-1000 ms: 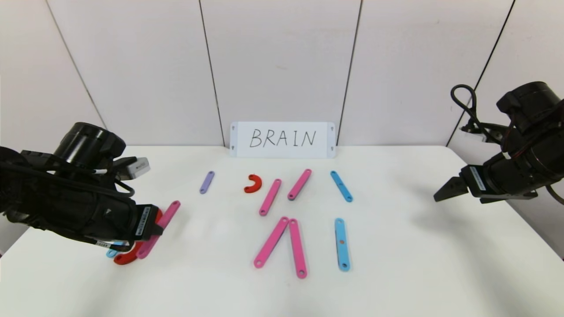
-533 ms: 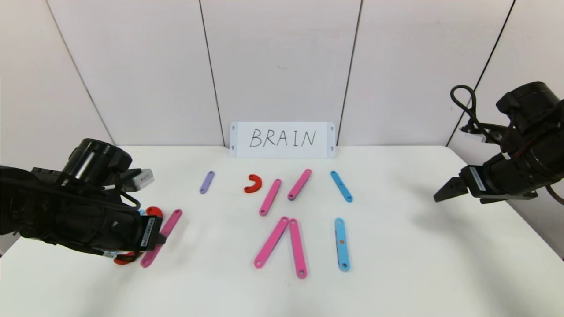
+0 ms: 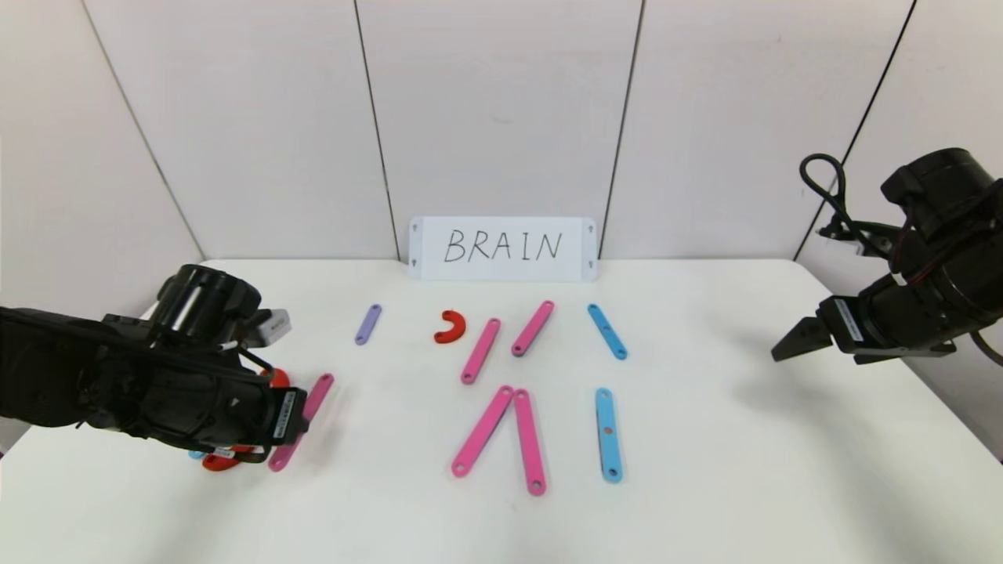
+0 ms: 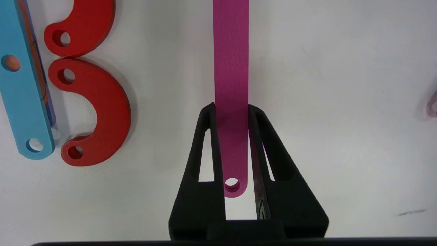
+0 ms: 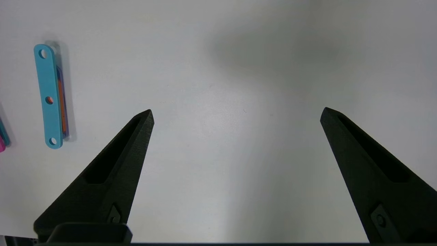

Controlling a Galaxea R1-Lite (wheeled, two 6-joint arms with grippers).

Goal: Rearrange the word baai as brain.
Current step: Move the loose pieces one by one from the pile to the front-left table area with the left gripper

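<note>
The word lies as loose flat pieces on the white table [image 3: 705, 470]. My left gripper [image 3: 291, 419] at the near left is shut on a pink bar [image 3: 317, 398]; in the left wrist view the fingers [image 4: 208, 143] clamp both long edges of this pink bar [image 4: 230, 68] near its end hole. Beside it lie two red arcs [image 4: 102, 109] and a blue bar [image 4: 22, 85]. My right gripper [image 3: 787, 345] hovers open over bare table at the right, its fingertips [image 5: 146, 118] wide apart.
Mid-table lie a purple bar [image 3: 367, 324], a small red arc [image 3: 451, 327], pink bars [image 3: 480, 350] [image 3: 533, 328] [image 3: 482, 430] [image 3: 529, 441] and blue bars [image 3: 607, 331] [image 3: 608, 433]. A white "BRAIN" card [image 3: 502, 247] leans on the back wall.
My left gripper has lowered the pink bar a little, beside the red arcs. The right arm has stayed still.
</note>
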